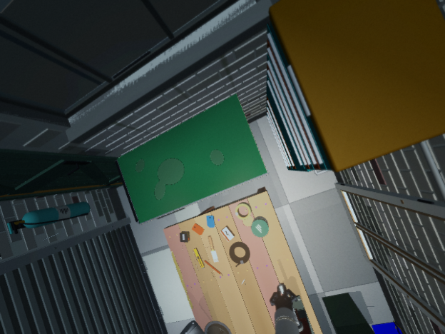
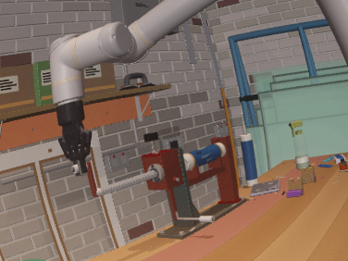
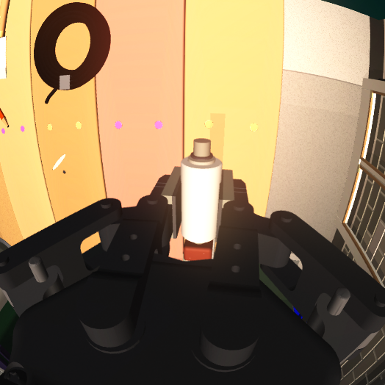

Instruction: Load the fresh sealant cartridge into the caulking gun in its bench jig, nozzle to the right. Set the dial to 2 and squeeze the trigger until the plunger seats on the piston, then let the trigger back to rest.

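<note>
The caulking gun (image 2: 185,178) stands in its red bench jig on the left of the bench. A blue cartridge (image 2: 206,155) lies in its cradle, white ends showing. The threaded plunger rod (image 2: 122,183) sticks out to the left, and at its far end my gripper (image 2: 77,167) is closed on a white cylindrical handle (image 3: 201,198), a red piece showing beneath it. The white trigger lever (image 2: 196,219) lies low by the jig's base. Another blue cartridge (image 2: 250,159) stands upright to the jig's right. The dial is hidden.
The long wooden bench (image 1: 230,259) carries a black coil (image 3: 71,47), tape rolls (image 1: 244,210), a clear bottle (image 2: 301,148) and small blocks (image 2: 296,187). A brick wall with a shelf (image 2: 92,99) stands behind the jig.
</note>
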